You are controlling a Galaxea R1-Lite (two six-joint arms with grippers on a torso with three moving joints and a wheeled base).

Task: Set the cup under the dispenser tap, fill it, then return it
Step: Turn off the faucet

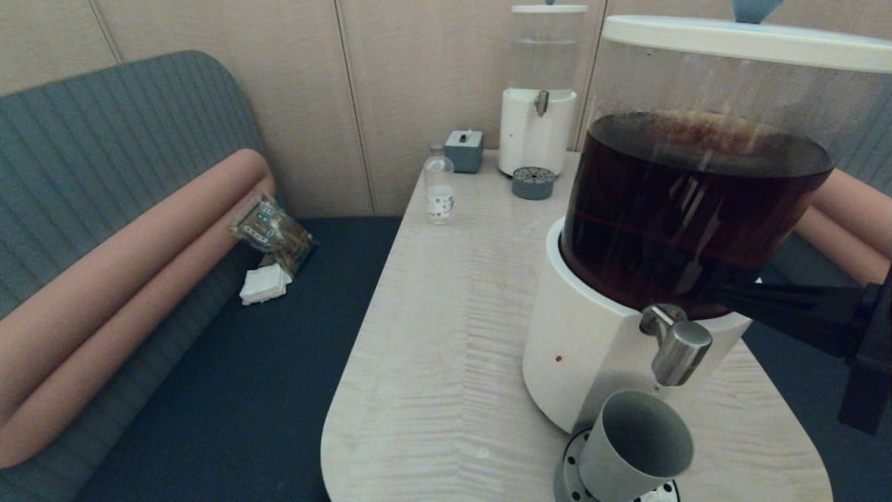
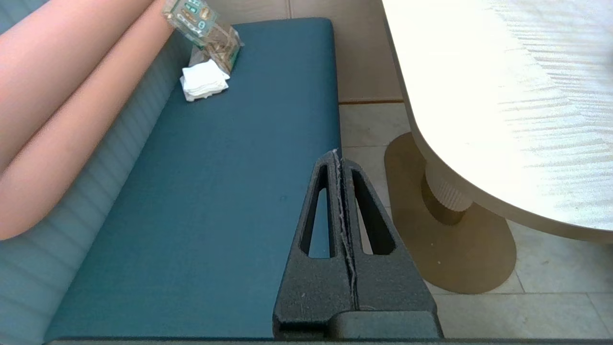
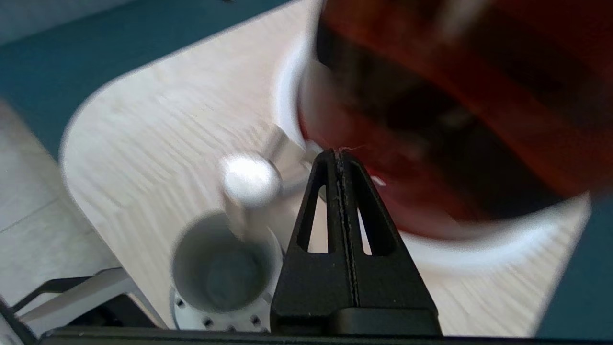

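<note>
The cup (image 1: 635,446) stands on the perforated drip tray (image 1: 568,470) right under the dispenser tap (image 1: 674,343), at the near edge of the table (image 1: 446,335). My right gripper (image 3: 339,152) is up beside the big dispenser's tank (image 1: 697,202) of dark liquid, just behind the tap, with its 2 fingers pressed together and holding nothing. The tap's knob lies partly between my right arm and the cup. My left gripper (image 2: 336,152) hangs off the table, over the blue bench seat (image 2: 230,191), fingers pressed together and empty.

I count 2 dispensers: the large one close by and a smaller one (image 1: 538,90) with clear liquid at the far edge, with its own round drip tray (image 1: 533,183). Near it stand 1 small clear bottle (image 1: 440,187) and 1 small grey box (image 1: 464,150). On the bench lie 1 snack packet (image 1: 272,231) and 1 folded white napkin (image 1: 265,286), touching each other.
</note>
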